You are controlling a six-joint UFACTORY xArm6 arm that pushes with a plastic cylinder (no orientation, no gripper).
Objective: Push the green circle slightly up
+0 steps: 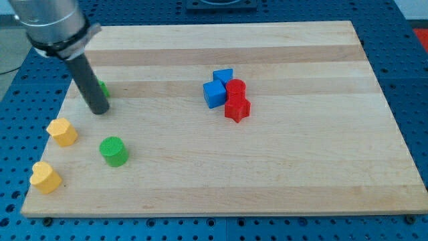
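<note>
Green circle point(114, 151) stands on the near left part of the wooden board point(301, 174), free on all sides. To its left lie two yellow blocks, one point(62, 132) a little farther and one point(46, 177) nearer, both apart from it. My tip point(99, 110) is beyond the circle, on its far side and slightly to the left, not touching it. Just behind the rod a second green block point(102, 88) shows only as a small piece, so I cannot tell its shape. Two blue blocks point(218, 88) and two red blocks point(236, 100) sit together well away to the right. The rod point(89, 84) points straight down, and it has no fingers, so nothing opens or closes. The risk, I judge, is this: my tip is on the wrong side, and when it goes around to the near side it may brush the circle or the upper yellow block; an off-centre push would send the circle sideways.
</note>
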